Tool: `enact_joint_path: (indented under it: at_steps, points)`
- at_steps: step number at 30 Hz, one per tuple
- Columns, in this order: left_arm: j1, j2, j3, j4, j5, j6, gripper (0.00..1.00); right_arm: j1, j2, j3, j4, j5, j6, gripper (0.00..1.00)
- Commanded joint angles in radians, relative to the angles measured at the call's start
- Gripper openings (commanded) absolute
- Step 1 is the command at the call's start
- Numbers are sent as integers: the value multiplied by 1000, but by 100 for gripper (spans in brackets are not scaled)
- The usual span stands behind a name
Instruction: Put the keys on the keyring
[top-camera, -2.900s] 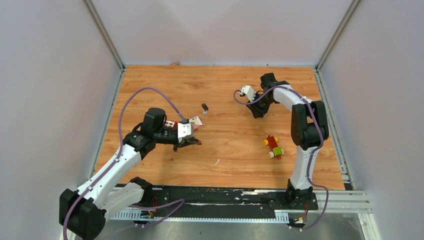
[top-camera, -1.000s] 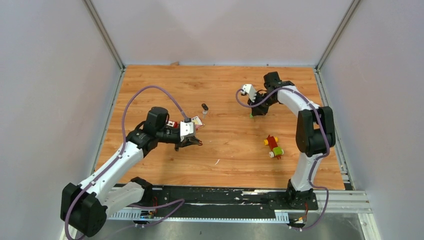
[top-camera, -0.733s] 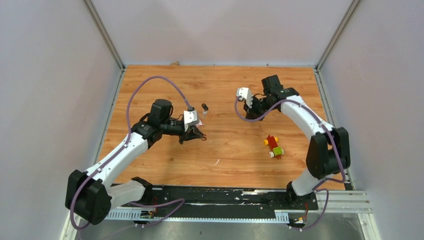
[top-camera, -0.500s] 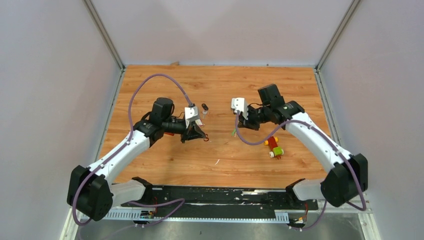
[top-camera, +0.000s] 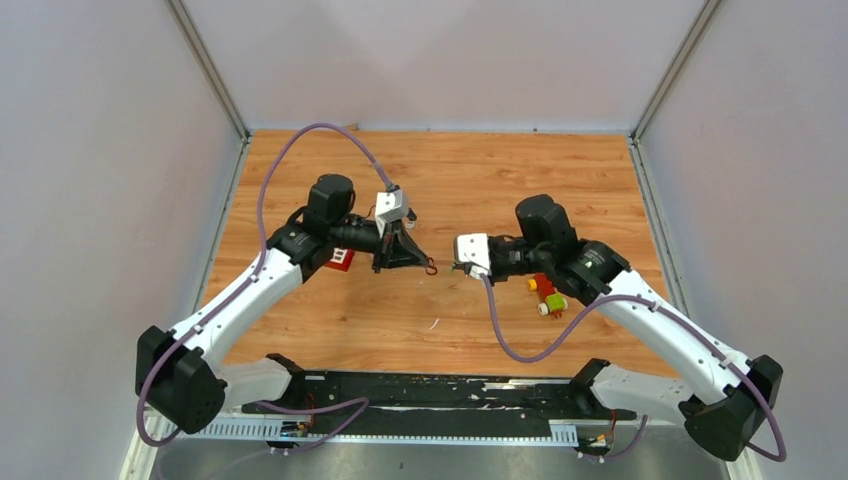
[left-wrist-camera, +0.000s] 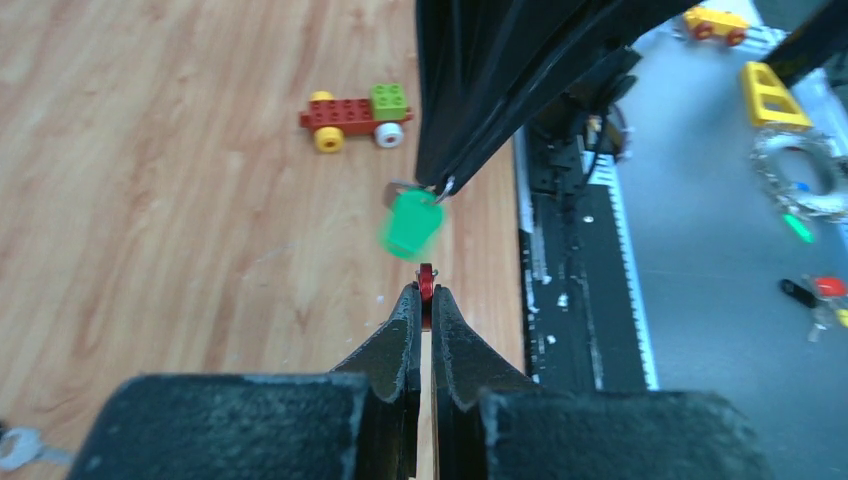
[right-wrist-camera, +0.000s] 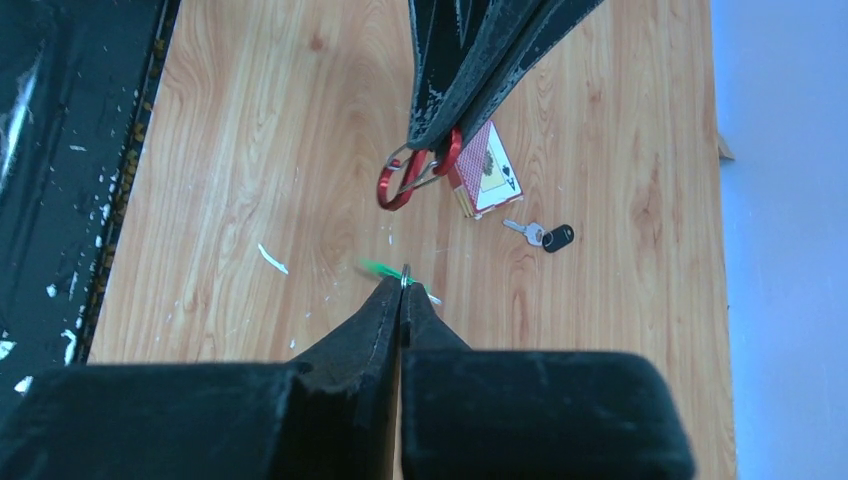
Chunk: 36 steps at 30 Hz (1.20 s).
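My left gripper (top-camera: 418, 260) is shut on the red-orange keyring (top-camera: 431, 268) and holds it above the middle of the table. The keyring also shows in the left wrist view (left-wrist-camera: 426, 283) and in the right wrist view (right-wrist-camera: 408, 176). My right gripper (top-camera: 458, 266) faces it a short way off, shut on the green-headed key. That key hangs blurred at the right gripper's tips (left-wrist-camera: 410, 222) and shows thin and edge-on in the right wrist view (right-wrist-camera: 383, 268). The black-headed key (right-wrist-camera: 547, 237) lies on the table, just beside my left gripper in the top view.
A red box with white squares (top-camera: 340, 260) lies under my left forearm and a playing-card box shows beside the keyring in the right wrist view (right-wrist-camera: 484, 170). The red-yellow-green toy block cluster (top-camera: 547, 291) sits on the table under my right arm. Small white scraps (right-wrist-camera: 271, 259) lie on the wood.
Both arms have swung in to the table's middle. My right gripper brought the green key from right of the middle. My left gripper rose and moved right with the keyring, uncovering the red box.
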<state>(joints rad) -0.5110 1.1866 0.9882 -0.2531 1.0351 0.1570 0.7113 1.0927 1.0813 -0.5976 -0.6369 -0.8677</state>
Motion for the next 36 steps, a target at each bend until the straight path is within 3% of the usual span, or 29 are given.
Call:
enact_joint_path:
  at_steps: [1,6,11,24,36]
  points:
    - [-61,40,1,9,69,-107,0,81,-60,-78,115,132,-75,0]
    - [-91,67,56,-139,47,-7,0,208,-103,-143,172,315,-144,0]
    - [-95,100,104,-275,31,61,0,227,-133,-180,204,328,-151,0]
    - [-109,47,25,-115,-14,-60,0,325,-135,-242,268,417,-181,0]
    - [-110,66,27,-118,-24,-63,0,360,-126,-259,304,486,-186,0]
